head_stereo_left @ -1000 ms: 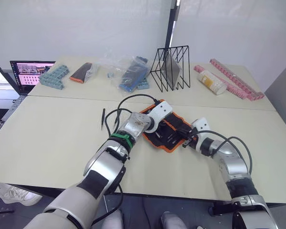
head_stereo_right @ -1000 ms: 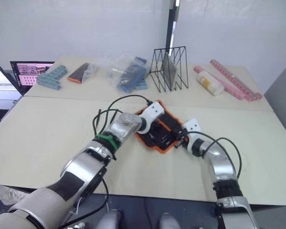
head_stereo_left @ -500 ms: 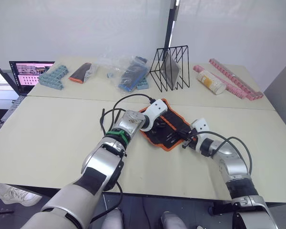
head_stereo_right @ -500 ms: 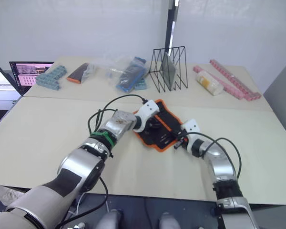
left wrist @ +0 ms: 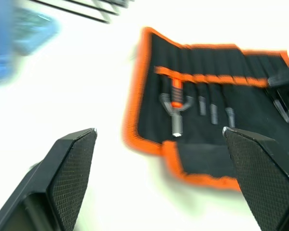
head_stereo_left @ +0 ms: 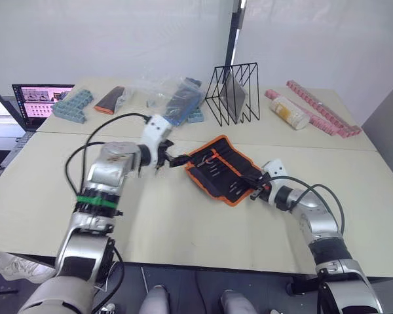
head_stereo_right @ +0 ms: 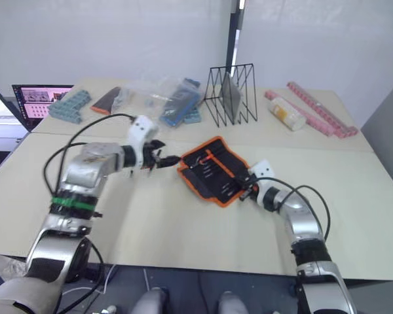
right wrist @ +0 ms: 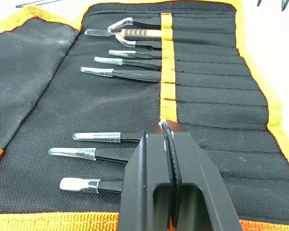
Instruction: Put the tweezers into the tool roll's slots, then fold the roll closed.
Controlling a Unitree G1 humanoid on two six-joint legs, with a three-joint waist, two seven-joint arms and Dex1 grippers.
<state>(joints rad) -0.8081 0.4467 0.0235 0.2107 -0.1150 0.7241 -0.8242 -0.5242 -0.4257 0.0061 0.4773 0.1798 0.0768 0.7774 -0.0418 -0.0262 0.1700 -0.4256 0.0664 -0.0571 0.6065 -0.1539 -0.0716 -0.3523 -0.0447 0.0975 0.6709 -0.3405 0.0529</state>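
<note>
Pinching the tool roll (right wrist: 62, 91) at its orange band, right gripper (right wrist: 167, 126) stays clamped; left gripper (head_stereo_left: 165, 157), splayed wide and empty beside the roll's far edge, should take the flap and fold toward it

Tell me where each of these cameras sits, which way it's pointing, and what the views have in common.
Left and right eye views: on the head, looking forward and down at the table; both arms show.
Left wrist view: on the left wrist, facing the tool roll past open black fingers.
Right wrist view: on the right wrist, low over the tweezers in their slots; its fingers are pressed together.
Shared: the tool roll.
</note>
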